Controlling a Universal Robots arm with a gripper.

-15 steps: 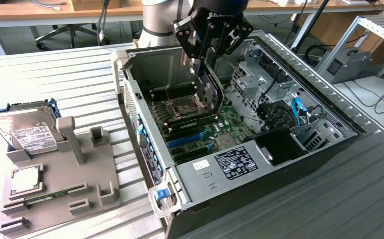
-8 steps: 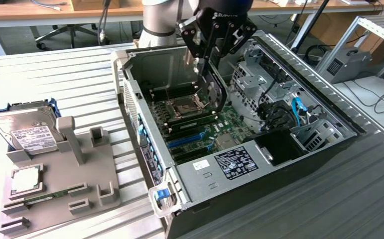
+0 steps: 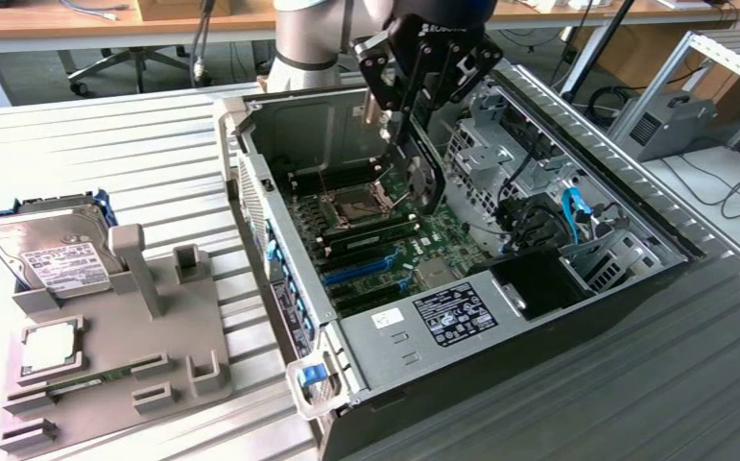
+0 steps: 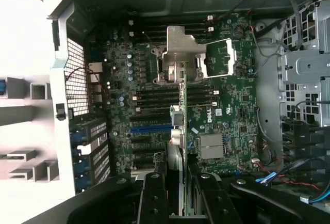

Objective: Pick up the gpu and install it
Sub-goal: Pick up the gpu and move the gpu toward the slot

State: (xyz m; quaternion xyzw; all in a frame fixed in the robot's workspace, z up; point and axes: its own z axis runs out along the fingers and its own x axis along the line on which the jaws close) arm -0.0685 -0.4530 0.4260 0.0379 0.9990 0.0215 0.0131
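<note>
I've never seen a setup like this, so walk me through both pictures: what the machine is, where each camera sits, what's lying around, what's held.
The machine is a robot arm ending in a fingered hand. One picture comes from a camera off the arm; the other from a camera on the wrist, looking down past the fingers. The hand grips the gpu, a thin card hanging over the motherboard of an open computer case. On the exterior view's left, a grey holder carries a hard drive in a blue frame.

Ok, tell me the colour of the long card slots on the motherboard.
One is blue, the others black; the card slots show best in the exterior view.
</note>
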